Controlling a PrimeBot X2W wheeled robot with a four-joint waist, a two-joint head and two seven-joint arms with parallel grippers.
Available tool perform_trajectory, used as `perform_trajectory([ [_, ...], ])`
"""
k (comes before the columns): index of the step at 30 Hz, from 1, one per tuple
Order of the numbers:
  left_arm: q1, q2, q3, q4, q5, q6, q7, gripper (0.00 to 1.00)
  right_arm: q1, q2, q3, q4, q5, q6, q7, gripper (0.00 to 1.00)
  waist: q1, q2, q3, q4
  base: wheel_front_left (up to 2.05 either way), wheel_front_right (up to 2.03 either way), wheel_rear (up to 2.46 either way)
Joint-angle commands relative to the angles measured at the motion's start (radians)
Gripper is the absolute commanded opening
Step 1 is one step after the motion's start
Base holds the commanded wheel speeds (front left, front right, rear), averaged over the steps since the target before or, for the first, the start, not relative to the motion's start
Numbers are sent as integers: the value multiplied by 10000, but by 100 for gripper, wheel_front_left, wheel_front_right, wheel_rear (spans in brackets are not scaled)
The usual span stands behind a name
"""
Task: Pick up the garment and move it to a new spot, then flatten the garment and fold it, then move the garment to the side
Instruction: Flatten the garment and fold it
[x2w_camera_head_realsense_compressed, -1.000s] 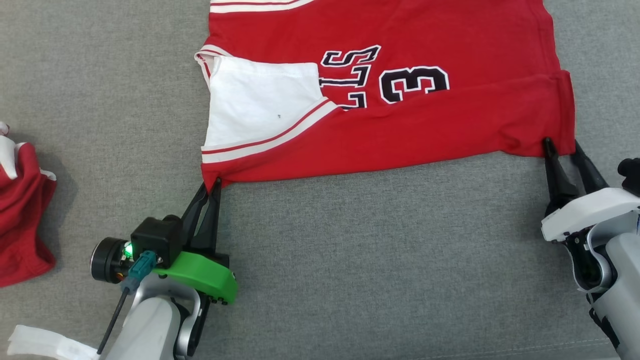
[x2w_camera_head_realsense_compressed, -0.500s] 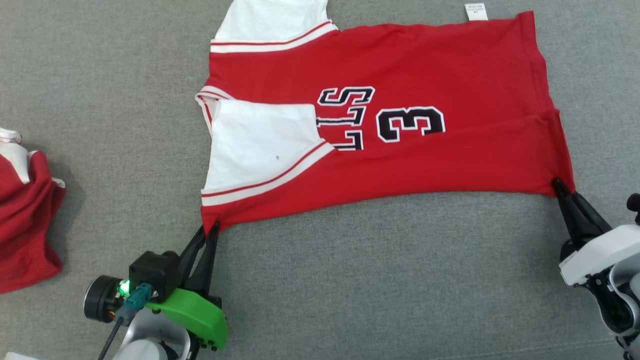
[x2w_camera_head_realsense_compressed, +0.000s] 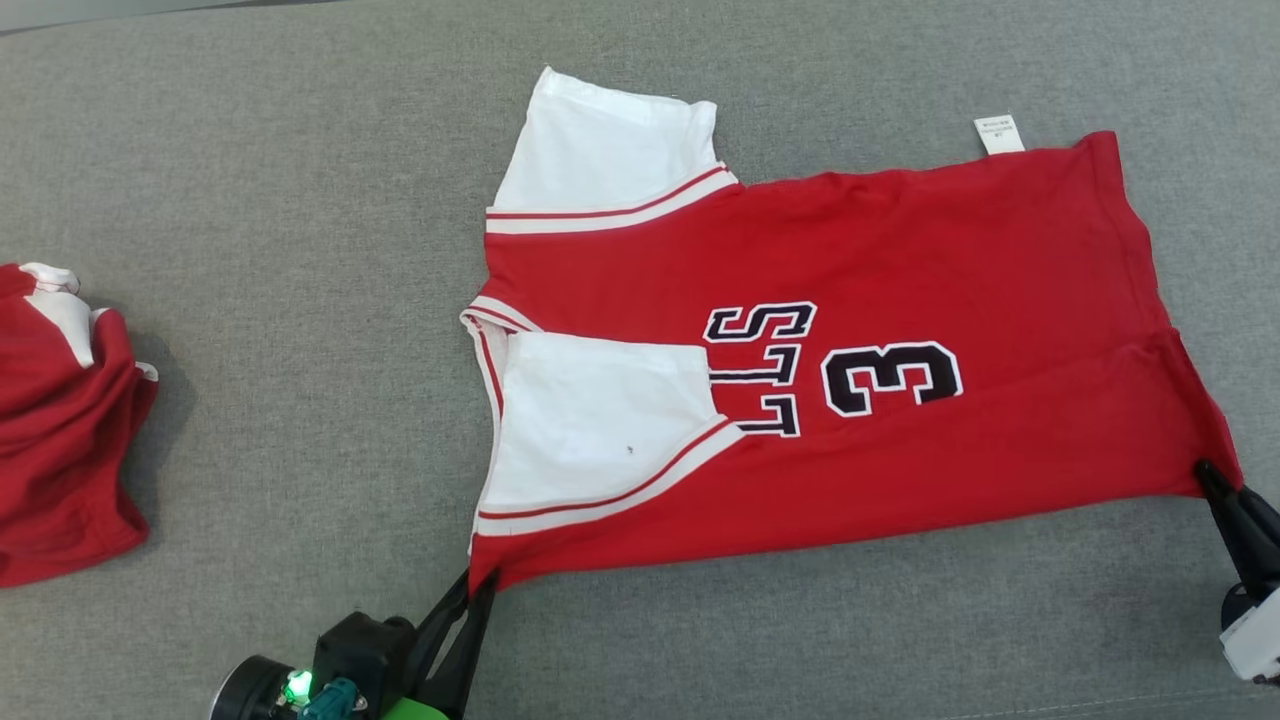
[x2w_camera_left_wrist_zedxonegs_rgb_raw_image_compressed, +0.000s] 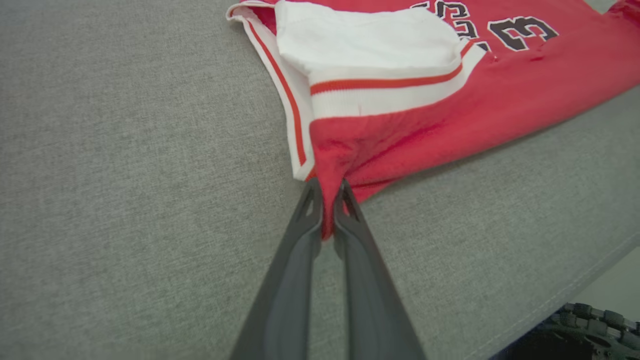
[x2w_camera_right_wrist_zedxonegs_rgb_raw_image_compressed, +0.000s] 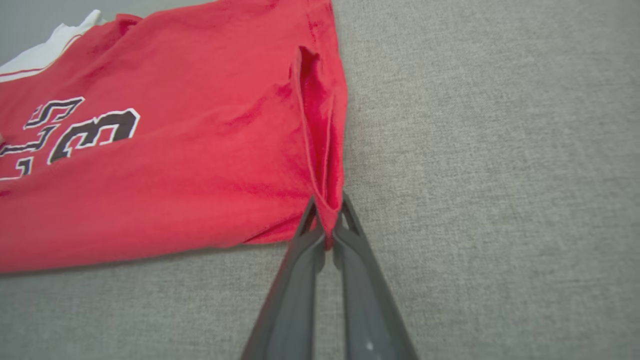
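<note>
Garment (x2w_camera_head_realsense_compressed: 900, 260) — a red sports shirt with white sleeves — spread out almost flat on the grey cloth surface (x2w_camera_head_realsense_compressed: 250, 200), in the middle and right of the head view. Neck end to the left, bottom hem to the right. Near long side folded up over the front, so one white sleeve (x2w_camera_head_realsense_compressed: 590, 430) lying on top of the red, right beside the black letters (x2w_camera_head_realsense_compressed: 765, 375) and the big black number 3 (x2w_camera_head_realsense_compressed: 890, 378). Other white sleeve (x2w_camera_head_realsense_compressed: 600, 150) sticking out flat on the far side. Small white tag (x2w_camera_head_realsense_compressed: 1000, 134) poking out past the far edge, close to the hem.

Left gripper (x2w_camera_head_realsense_compressed: 478, 588) at the near left corner of the shirt, just under the folded sleeve. Fingers pressed together on a bunch of red cloth, seen close up in the left wrist view. Tiny green light (x2w_camera_head_realsense_compressed: 297, 687) glowing on that wrist.

Right gripper (x2w_camera_head_realsense_compressed: 1212, 478) at the near right corner, on the hem. Fingers squeezed together there too, pinching the doubled-over hem — red cloth caught between the tips in the right wrist view.

Near edge of the shirt stretched in a line from one gripper to the other, lifted a little, with a dark shadow under it.

Crumpled red cloth (x2w_camera_head_realsense_compressed: 60, 440) with white bits in a heap at the far left, well apart from the shirt.
</note>
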Motion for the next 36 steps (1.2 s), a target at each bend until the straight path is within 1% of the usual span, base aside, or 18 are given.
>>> perform_trajectory([
  [1, 203, 102, 62, -42, -90, 153, 53, 0, 235, -72, -84, -39, 66, -29, -2, 0, 0, 0, 1, 26, 0, 0, 0],
  [4, 402, 48, 25, 101, -207, 219, 188, 0, 501, -94, -25, 11, 56, -29, -2, 0, 0, 0, -8, 36, 0, 0, 0],
  [8, 407, -47, -56, 431, -283, 216, 245, 0, 538, 71, 69, 212, -27, -29, -2, 0, 0, 0, -86, 28, 0, 0, 0],
  [9, 380, -47, -98, 555, -253, 206, 235, 0, 492, 95, 58, 291, -82, -29, -2, 36, 0, 0, -111, 26, 0, 0, 0],
  [10, 350, -57, -108, 627, -243, 198, 201, 0, 455, 125, 45, 349, -117, -29, -2, 80, 0, 0, -129, 23, 0, 0, 0],
  [11, 314, -69, -114, 725, -239, 199, 151, 42, 385, 169, -49, 395, -188, -31, -2, 100, 0, 0, -151, 15, 0, 0, 0],
  [12, 295, -94, -111, 777, -255, 215, 132, 70, 325, 187, -154, 420, -293, -32, -2, 100, 0, 0, -171, 9, 0, 0, 0],
  [13, 276, -132, -112, 828, -273, 233, 67, 100, 290, 250, -289, 446, -409, -26, -2, 100, 0, 0, -203, 3, 0, 0, 0],
  [16, 283, -219, -151, 786, -341, 250, 32, 100, 378, 417, -524, 350, -645, -25, -2, 100, 0, 0, -356, 2, 0, 0, 0],
  [18, 295, -138, -154, 633, -222, 314, -15, 100, 482, 439, -755, 162, -910, -25, -2, 100, 0, 0, -472, 0, 0, 0, 0],
  [20, 350, -110, -108, 359, -234, 360, 3, 100, 484, 602, -1060, -137, -1294, -25, -2, 100, 0, 0, -554, -19, 0, 0, 0],
  [24, -7, -80, 214, -526, -327, 573, 32, 100, 265, 1061, -1570, -894, -2155, -25, -2, 100, 0, 0, -611, -51, 0, 0, 0],
  [26, -368, -40, 426, -933, -372, 661, 239, 100, 73, 1412, -1706, -1233, -2524, -25, -2, 100, 0, 0, -575, -99, 0, 0, 0],
  [28, -872, 247, 683, -1122, -136, 704, 444, 100, -142, 1716, -1577, -1393, -2837, -25, -2, 100, 0, 0, -476, -181, 0, 0, 0],
  [29, -1230, 269, 797, -1213, -94, 721, 552, 100, -354, 1832, -1439, -1459, -2995, -25, -2, 100, 0, 0, -378, -236, 0, 0, 0],
  [30, -1998, 445, 929, -1211, 76, 638, 864, 100, -754, 2016, -1170, -1474, -3249, -25, -2, 100, 0, 0, -186, -312, 0, 0, 0],
  [32, -2930, 480, 1090, -1063, -60, 537, 1171, 100, -1141, 2190, -877, -1422, -3453, -25, -2, 100, 0, 0, 45, -383, 0, 0, 0],
  [36, -5047, 506, 1147, -278, -341, -14, 2041, 100, -1931, 2463, -570, -1437, -3664, -25, -2, 100, 0, 0, 655, -570, 0, 0, 0],
])
